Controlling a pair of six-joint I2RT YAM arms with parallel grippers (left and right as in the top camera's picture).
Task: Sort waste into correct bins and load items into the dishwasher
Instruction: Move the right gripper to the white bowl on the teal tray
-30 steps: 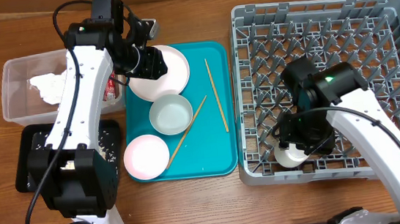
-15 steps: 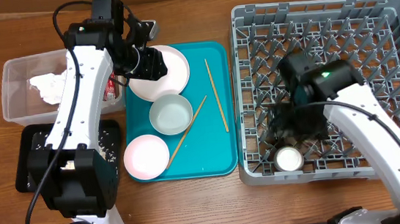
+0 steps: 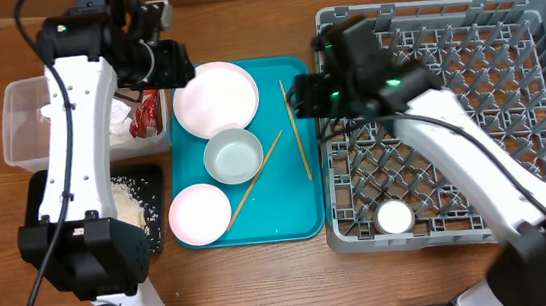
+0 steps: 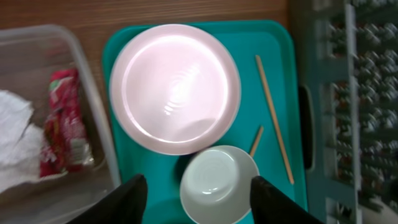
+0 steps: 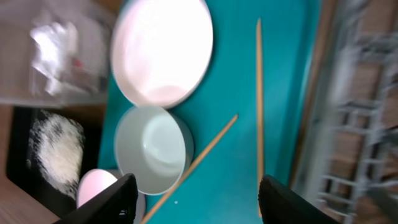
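Observation:
My left gripper (image 3: 166, 63) is open and empty, above the clear tub's (image 3: 13, 98) right edge, beside the big pale pink plate (image 3: 215, 98). In its wrist view (image 4: 202, 202) it hangs over the plate (image 4: 175, 87) and greyish bowl (image 4: 219, 185). The tub holds white tissue (image 3: 69, 117) and the red wrapper (image 3: 144, 115). Rice (image 3: 127, 197) lies in the black tray (image 3: 36, 211). My right gripper (image 3: 306, 95) is open and empty over the teal tray's right edge; its wrist view (image 5: 198, 196) shows the bowl (image 5: 152, 149) and two chopsticks (image 5: 259, 99). A white cup (image 3: 395, 218) sits in the dish rack (image 3: 441, 16).
The teal tray (image 3: 305, 220) also carries a small pink plate (image 3: 198, 213) at its front left and two chopsticks (image 3: 295, 131), one leaning against the greyish bowl (image 3: 233, 157). The rack's left wall stands close to the tray's right edge.
My right gripper let go of the white cup in the rack's front and swung left to the teal tray. My left gripper moved left off the big plate, uncovering the red wrapper.

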